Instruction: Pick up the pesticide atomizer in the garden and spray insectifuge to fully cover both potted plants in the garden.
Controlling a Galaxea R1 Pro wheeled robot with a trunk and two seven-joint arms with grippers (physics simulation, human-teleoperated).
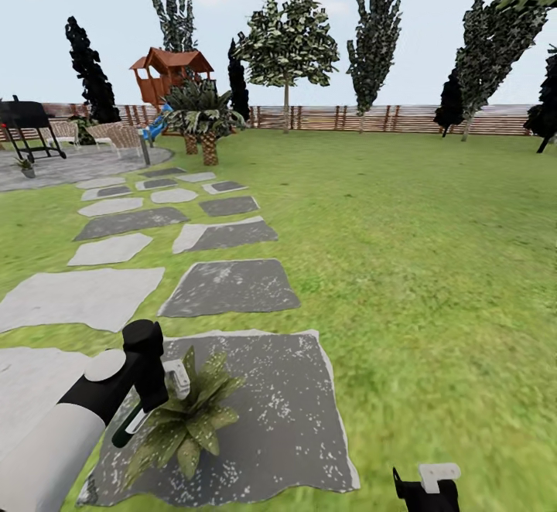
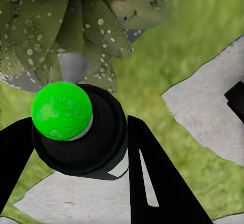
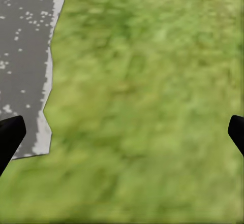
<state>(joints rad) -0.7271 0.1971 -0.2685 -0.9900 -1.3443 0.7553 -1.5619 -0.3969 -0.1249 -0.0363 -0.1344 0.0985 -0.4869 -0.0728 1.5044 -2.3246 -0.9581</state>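
A potted plant [image 1: 189,419], a low rosette of pointed green leaves, sits on a dark stone slab [image 1: 278,411] close in front of me. Its leaves [image 2: 56,36] carry pale droplet specks in the left wrist view. My left gripper [image 1: 151,404] is shut on the pesticide atomizer [image 2: 81,148], a dark bottle with a bright green knob on top, held right beside the plant. The bottle's lower end [image 1: 122,433] pokes out under my hand. At the bottom right, over grass, my right gripper [image 1: 425,489] is open and empty [image 3: 122,132]. Another small plant [image 1: 25,165] stands far off on the patio.
Grey and dark stepping stones [image 1: 228,286] lead away to a paved patio [image 1: 70,164] with chairs and a black grill [image 1: 27,121]. A palm [image 1: 203,117], a wooden playhouse [image 1: 172,71], tall trees and a fence [image 1: 371,117] stand at the back. Open lawn [image 1: 418,264] spreads right.
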